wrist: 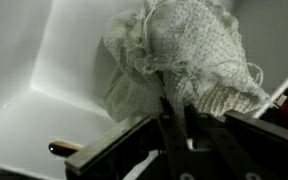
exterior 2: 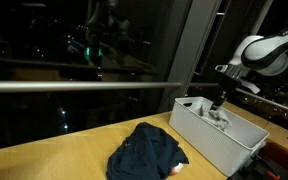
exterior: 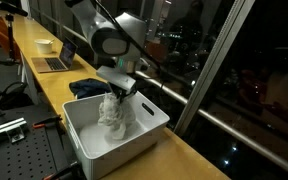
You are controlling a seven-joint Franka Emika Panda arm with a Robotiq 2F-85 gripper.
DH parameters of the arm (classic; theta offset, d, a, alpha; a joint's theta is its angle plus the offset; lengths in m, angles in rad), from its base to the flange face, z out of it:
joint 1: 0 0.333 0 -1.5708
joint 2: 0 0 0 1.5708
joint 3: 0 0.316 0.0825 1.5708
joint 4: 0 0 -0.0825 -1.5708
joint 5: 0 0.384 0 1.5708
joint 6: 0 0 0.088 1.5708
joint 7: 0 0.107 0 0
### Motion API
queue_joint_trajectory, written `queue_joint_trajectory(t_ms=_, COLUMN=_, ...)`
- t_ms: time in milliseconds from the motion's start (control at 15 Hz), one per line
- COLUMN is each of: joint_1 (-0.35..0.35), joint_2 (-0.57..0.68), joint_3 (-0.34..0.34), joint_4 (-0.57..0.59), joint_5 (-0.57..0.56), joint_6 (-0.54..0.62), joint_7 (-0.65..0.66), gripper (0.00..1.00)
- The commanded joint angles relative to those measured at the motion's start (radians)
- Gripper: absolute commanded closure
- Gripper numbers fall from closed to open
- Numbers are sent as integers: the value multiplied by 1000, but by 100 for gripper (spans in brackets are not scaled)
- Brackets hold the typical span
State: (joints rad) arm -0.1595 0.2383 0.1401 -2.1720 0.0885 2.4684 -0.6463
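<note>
Blurred in the wrist view, the fingertips of the gripper (wrist: 174, 112) vanish into the pale knitted cloth (wrist: 189, 55). In exterior views, the near wall of the white bin (exterior 2: 209, 138) hides the cloth's lower part, the right edge cuts off the arm (exterior 2: 276, 50), and the bin partly covers the dark cloth (exterior: 89, 87) beyond it

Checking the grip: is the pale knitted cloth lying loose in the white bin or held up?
Held up: the pale cloth hangs bunched from the gripper, which pinches it, lower end inside the white bin.
</note>
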Motion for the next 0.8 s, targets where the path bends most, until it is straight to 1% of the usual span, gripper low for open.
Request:
queue_joint_trajectory(t_ms=0, joint_1=82, joint_2=-193, joint_3=-2, joint_4=-50, joint_5=-18, joint_6=-67, joint_7=20, gripper=96)
queue_joint_trajectory(t_ms=200, joint_1=170, joint_2=-297, joint_3=1, joint_4=-30, joint_5=-73, joint_6=-128, joint_7=71, gripper=96)
queue_joint_trajectory(t_ms=333, joint_1=222, joint_2=-326, joint_3=7, joint_4=6, joint_5=-109, joint_6=-171, joint_7=103, gripper=96)
queue_joint_trajectory(t_ms=533, joint_1=291, joint_2=-326, joint_3=29, joint_4=61, joint_5=-172, joint_6=-215, joint_7=154, gripper=96)
queue_joint_trajectory(t_ms=733, joint_1=344, joint_2=-285, joint_3=63, joint_4=131, joint_5=-223, joint_6=-254, joint_7=191, gripper=96)
